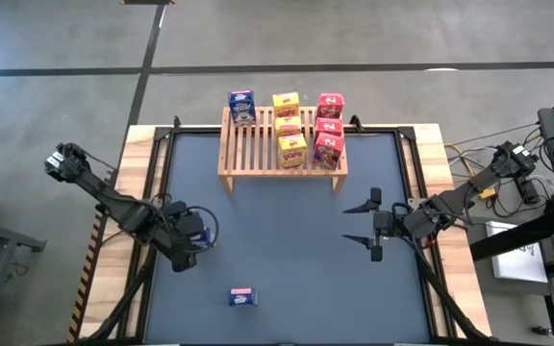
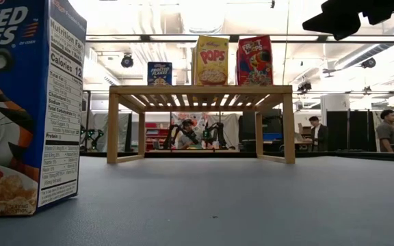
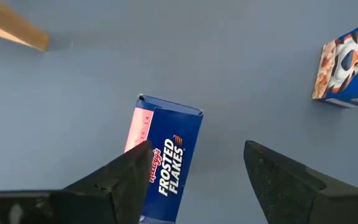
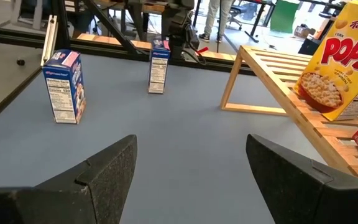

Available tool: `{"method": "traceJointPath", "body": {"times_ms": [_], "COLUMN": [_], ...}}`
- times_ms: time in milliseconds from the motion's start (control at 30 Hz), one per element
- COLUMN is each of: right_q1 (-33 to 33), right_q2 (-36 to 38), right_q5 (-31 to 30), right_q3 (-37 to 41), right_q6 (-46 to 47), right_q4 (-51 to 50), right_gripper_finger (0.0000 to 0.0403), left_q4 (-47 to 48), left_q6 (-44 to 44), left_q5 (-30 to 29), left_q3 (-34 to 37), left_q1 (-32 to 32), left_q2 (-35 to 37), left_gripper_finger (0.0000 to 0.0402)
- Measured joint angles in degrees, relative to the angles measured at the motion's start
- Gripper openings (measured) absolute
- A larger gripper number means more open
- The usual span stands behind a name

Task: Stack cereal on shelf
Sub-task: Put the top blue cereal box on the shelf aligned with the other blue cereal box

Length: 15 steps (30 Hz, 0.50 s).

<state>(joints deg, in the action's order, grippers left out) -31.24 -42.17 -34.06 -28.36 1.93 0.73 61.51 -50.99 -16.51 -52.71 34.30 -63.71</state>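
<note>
In the low view the near Frosted Flakes box (image 2: pixel 29 102) is cut off at the left and top edges. From above, the left end effector (image 1: pixel 192 235) hides the box beneath it.

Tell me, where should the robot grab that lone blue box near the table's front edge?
Probably from above, near its top. The blue box stands upright and alone, so a pinch across its thin depth, pressing the broad front and back faces, looks easiest.
</note>
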Motion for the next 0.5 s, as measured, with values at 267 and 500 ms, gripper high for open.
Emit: {"method": "traceJointPath", "body": {"times_ms": [267, 500], "right_q1": [0.01, 0.02], "right_q2": [0.0, 0.0], "right_q5": [0.0, -0.02], "right_q3": [0.02, 0.31], "right_q6": [0.0, 0.0], "right_q4": [0.0, 0.21], "right_gripper_finger": [0.029, 0.029], "left_q4": [2.99, 3.94], "left_q6": [-0.69, 2.08], "left_q5": [0.0, 0.31], "left_q3": [-0.09, -0.07], "left_q1": [-0.09, -0.96], "left_q2": [-0.25, -2.15], "left_gripper_finger": [0.0286, 0.0289]}}
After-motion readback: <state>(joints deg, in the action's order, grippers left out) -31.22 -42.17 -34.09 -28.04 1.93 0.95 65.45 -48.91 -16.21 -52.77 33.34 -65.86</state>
